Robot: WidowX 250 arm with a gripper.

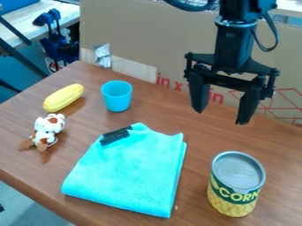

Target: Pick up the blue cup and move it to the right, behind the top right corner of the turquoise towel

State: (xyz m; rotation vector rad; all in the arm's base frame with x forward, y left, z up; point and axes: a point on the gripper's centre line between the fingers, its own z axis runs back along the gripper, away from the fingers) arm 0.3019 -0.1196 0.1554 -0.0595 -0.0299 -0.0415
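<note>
In the camera view, the arm [232, 50] enters from the top edge, right of centre. The black two-finger hand [221, 117] points downward above the far right part of the wooden bench [168, 115]. Hand state: released, fingers spread wide, with a free gap between the tips.

The corn can [236, 184] stands upright at the near right, below the hand and well apart from it. Its grey metal lid faces up; its label is green and yellow.

The turquoise cloth [131, 172] lies folded and flat at the near centre, left of the can and apart from it. A black strip [115, 136] is positioned on the cloth at its far left corner.

The blue cup [117, 96] stands upright, mouth up, beyond the cloth and left of the hand. The yellow toy corn cob [63, 97] lies to the left of the cup, apart from it. The white-and-brown plush toy [46, 131] lies at the left, on the near side of the cob.

A cardboard panel [147, 31] stands behind the far edge of the bench. A silver piece of foil-like material [103, 55] is located against its left part.
</note>
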